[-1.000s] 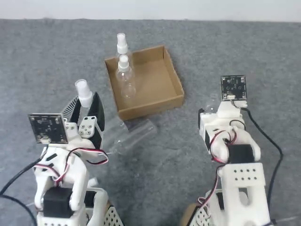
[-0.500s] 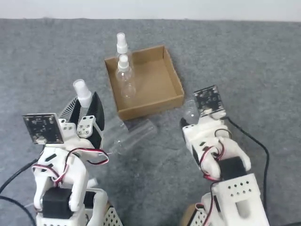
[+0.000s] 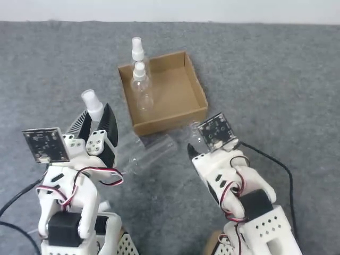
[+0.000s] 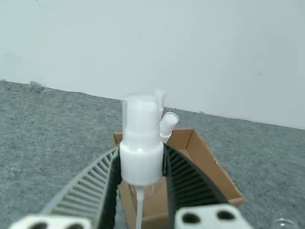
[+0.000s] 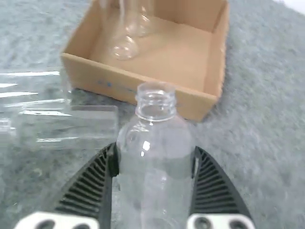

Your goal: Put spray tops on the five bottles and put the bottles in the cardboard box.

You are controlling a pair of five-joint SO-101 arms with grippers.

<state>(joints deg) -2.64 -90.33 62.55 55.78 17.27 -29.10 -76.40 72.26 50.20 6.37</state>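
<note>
two capped bottles (image 3: 142, 93) in the cardboard box (image 3: 166, 122); left jaws grip spray top (image 4: 141, 152); right jaws, uncapped bottle (image 5: 153, 148)

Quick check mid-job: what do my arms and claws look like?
The left arm and right arm are white plastic with black motors, red-white-black wires and a dark square camera board. The left claw and right claw have black ribbed fingers tapering to tips.

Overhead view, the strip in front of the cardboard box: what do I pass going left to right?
First the spray top in the left pincer → clear bottles lying flat → uncapped bottle in the right pincer.
</note>
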